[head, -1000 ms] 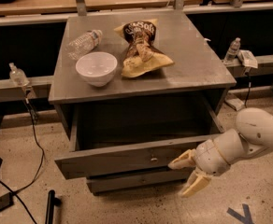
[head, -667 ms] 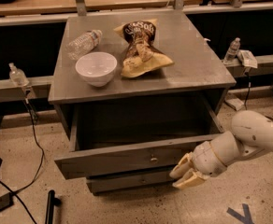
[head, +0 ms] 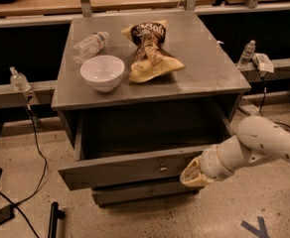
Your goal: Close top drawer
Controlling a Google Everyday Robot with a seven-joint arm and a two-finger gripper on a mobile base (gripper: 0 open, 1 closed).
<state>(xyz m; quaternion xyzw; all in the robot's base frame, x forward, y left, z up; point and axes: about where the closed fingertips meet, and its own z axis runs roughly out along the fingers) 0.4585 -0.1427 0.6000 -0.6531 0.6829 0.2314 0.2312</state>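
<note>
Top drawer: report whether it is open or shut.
Open. The top drawer juts out from the cabinet, its dark inside exposed. The gripper is at the right end of the drawer's front.

Dim light fr above; top drawer (head: 120, 170) dark inside, claw (head: 193, 175) at front.

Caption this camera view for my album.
Robot claw at the open top drawer, beside its knob; bowl, bottle, snack bag above.

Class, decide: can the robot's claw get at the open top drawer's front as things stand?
Probably yes: the claw sits at the front of the top drawer, right of its knob, nothing between them.
</note>
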